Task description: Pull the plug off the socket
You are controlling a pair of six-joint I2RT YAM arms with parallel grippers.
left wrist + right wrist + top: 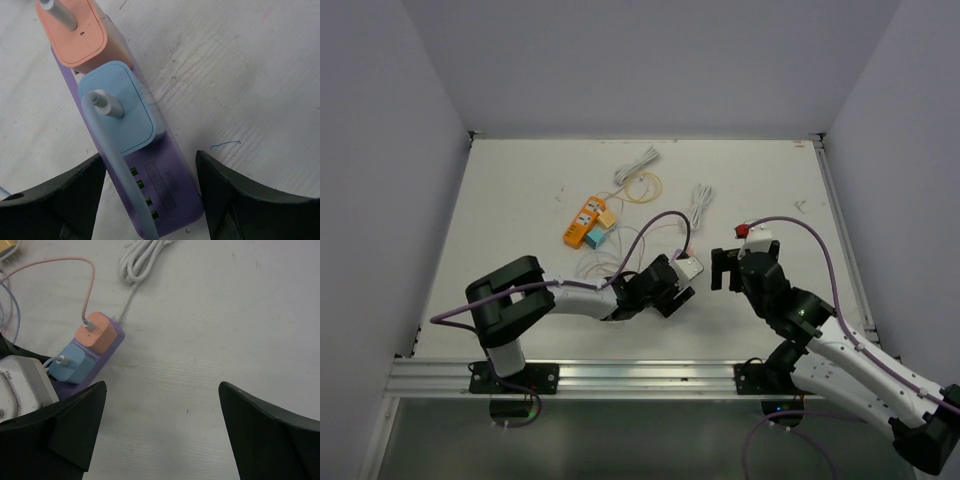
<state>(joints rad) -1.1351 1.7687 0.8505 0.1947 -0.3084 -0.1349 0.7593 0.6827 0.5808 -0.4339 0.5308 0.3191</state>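
Left gripper [150, 164]: jaws apart, straddling the near end of the purple power strip [172, 192]. Its fingers [60, 200] flank the strip's two long sides; they may be touching, but the angle leaves that unclear. Whether the strip is clamped, unclear too. Blue plug [125, 112] sits in the strip just ahead of the fingers, with the orange plug [77, 32] hard against it beyond. Right gripper [162, 387]: spread wide, holding nothing, over the table [235, 315], the strip off to its left. Coiled white cable [145, 260] lies past the strip's far end.
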